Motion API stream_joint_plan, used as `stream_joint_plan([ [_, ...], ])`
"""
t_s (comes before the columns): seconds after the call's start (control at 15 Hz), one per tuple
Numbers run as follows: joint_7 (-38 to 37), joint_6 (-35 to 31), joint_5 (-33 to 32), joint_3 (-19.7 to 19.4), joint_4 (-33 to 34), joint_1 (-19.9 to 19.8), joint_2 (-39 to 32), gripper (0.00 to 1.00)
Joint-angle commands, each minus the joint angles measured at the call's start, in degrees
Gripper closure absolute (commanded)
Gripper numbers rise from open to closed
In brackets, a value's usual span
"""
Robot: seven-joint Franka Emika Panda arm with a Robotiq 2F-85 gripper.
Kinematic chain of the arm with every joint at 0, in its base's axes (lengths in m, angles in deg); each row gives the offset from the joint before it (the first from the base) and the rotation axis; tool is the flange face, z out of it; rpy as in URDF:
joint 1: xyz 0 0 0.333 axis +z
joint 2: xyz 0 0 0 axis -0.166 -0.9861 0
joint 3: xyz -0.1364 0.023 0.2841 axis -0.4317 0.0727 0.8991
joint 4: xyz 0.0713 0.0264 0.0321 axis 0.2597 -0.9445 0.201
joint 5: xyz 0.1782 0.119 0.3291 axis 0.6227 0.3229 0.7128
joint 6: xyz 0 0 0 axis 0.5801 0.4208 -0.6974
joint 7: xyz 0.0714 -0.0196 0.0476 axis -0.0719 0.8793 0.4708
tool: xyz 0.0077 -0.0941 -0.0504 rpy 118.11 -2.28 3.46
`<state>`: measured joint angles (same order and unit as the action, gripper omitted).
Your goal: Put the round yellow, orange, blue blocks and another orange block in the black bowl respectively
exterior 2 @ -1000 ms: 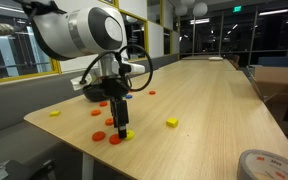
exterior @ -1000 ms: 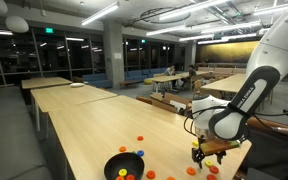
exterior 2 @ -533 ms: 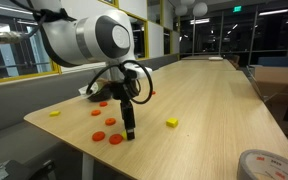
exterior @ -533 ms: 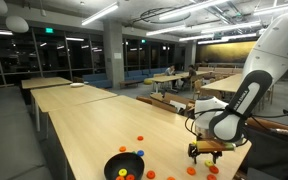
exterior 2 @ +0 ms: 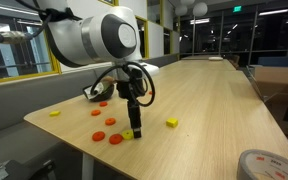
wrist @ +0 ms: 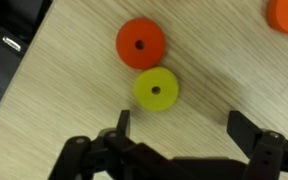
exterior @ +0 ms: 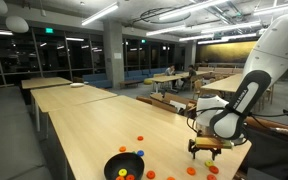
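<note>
Gripper [wrist: 182, 130] is released, jaws spread wide, nothing between them. In the wrist view its two black fingers [wrist: 122, 125] come in from the bottom edge, over the light wooden table [wrist: 214, 70]. Flat round yellow block with a centre hole [wrist: 156, 90] lies on the table just ahead of the fingers, nearer the one on the picture's left and not gripped. Flat round orange block [wrist: 141, 43] sits just beyond it, edge to edge. Second round orange block [wrist: 287, 12] is cut off at the top right corner, well apart from those two.

In an exterior view the gripper [exterior 2: 132, 128] points straight down near the table's corner, tips low over the surface; whether they touch it I cannot tell. Small yellow square block [exterior 2: 171, 122] lies near it, and flat orange discs [exterior 2: 98, 135] are scattered beside it.

Round shallow black bowl [exterior: 107, 168] stands on the same table in an exterior view, well apart from the gripper [exterior: 206, 152], with loose orange discs [exterior: 191, 170] between them. Small coloured pieces lie inside the bowl, too small to sort.
</note>
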<state>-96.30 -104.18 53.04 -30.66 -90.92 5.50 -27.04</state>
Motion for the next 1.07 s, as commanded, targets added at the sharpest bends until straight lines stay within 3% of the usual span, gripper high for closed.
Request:
stream_joint_plan([
  [0.0,8.5,0.8,8.4,0.6,0.1,0.8,1.7,0.00],
  [0.2,15.1,2.5,15.2,0.5,0.1,0.8,2.5,0.00],
  [0.47,18.3,3.5,14.2,0.0,0.1,0.4,2.6,0.00],
  [1.0,29.1,9.3,18.6,0.2,0.1,0.6,3.0,0.00],
])
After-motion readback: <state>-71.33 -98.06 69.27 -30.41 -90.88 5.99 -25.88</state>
